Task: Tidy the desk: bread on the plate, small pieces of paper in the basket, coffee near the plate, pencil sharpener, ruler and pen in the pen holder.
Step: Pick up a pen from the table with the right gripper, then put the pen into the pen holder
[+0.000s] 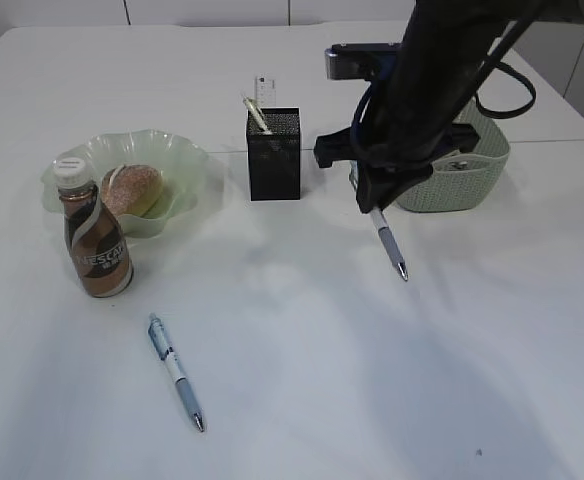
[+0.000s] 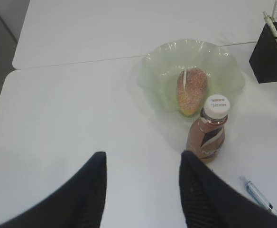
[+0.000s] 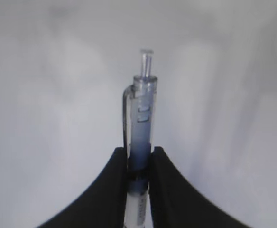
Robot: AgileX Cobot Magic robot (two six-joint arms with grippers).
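Observation:
My right gripper [image 1: 375,200] is shut on a blue pen [image 1: 391,243], which hangs tip-down above the table between the black pen holder [image 1: 274,155] and the basket [image 1: 454,165]. In the right wrist view the pen [image 3: 142,109] sits clamped in the gripper [image 3: 139,154]. A ruler [image 1: 263,90] stands in the holder. The bread [image 1: 132,190] lies on the green plate [image 1: 177,160], with the coffee bottle [image 1: 97,240] beside it. A second pen [image 1: 176,372] lies on the table. My left gripper [image 2: 143,159] is open and empty above the table. The pencil sharpener is out of view.
The left wrist view shows the plate [image 2: 167,66], the bread [image 2: 191,90], the lying pen [image 2: 259,194] and the pen holder [image 2: 271,52]. A white stick leans in the holder [image 1: 257,113]. A seam between two tables runs behind the plate.

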